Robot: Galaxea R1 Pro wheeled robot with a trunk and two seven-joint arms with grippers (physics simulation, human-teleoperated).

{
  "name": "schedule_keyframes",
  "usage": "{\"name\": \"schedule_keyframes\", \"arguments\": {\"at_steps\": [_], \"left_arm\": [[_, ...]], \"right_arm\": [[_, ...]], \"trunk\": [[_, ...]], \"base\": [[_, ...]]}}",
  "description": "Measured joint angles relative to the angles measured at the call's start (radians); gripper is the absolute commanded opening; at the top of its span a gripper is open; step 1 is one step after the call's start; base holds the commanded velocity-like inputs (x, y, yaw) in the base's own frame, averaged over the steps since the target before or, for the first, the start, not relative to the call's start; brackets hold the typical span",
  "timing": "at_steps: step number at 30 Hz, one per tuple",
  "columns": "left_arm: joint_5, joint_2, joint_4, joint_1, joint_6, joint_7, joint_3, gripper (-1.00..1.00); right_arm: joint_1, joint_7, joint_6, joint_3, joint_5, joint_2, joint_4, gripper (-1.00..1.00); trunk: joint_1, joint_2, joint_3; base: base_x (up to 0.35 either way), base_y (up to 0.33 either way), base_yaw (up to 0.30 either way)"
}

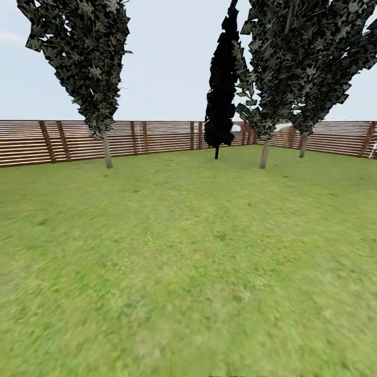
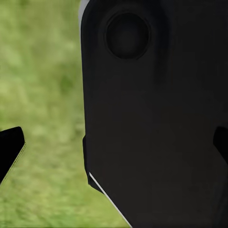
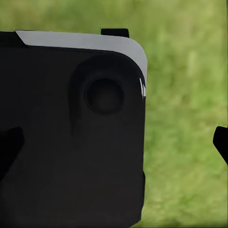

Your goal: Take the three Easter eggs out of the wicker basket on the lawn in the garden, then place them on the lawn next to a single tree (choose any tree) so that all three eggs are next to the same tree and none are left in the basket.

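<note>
Facing the far fence (image 1: 157,139), the lawn (image 1: 188,251) is seen stretching toward pale-trunked trees, one far left (image 1: 107,149), others far right. Basket and eggs are not pictured. Whether either gripper is clenched or released cannot be told; both wrist cameras are blocked by dark robot housing (image 2: 156,118).

We see flat, even daylight under a pale sky (image 1: 167,57), with no clear light direction and only faint shade on the lawn (image 1: 188,251) around the trunks at 12 o'clock. The grass smears into blur toward 6 o'clock. The black tree (image 1: 221,84) shows no shading at all. In both wrist views we see soft, unfocused grass behind a dark, dim robot body (image 2: 156,123).
</note>
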Motion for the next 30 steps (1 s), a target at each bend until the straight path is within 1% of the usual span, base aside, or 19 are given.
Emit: {"name": "schedule_keyframes", "arguments": {"at_steps": [30], "left_arm": [[-0.001, 0.0, 0.0, 0.0, 0.002, 0.0, -0.001, 1.0]], "right_arm": [[0.0, 0.0, 0.0, 0.0, -0.003, 0.0, 0.0, 1.0]], "trunk": [[0.0, 0.0, 0.0]], "base": [[0.003, 0.001, -0.3]]}}
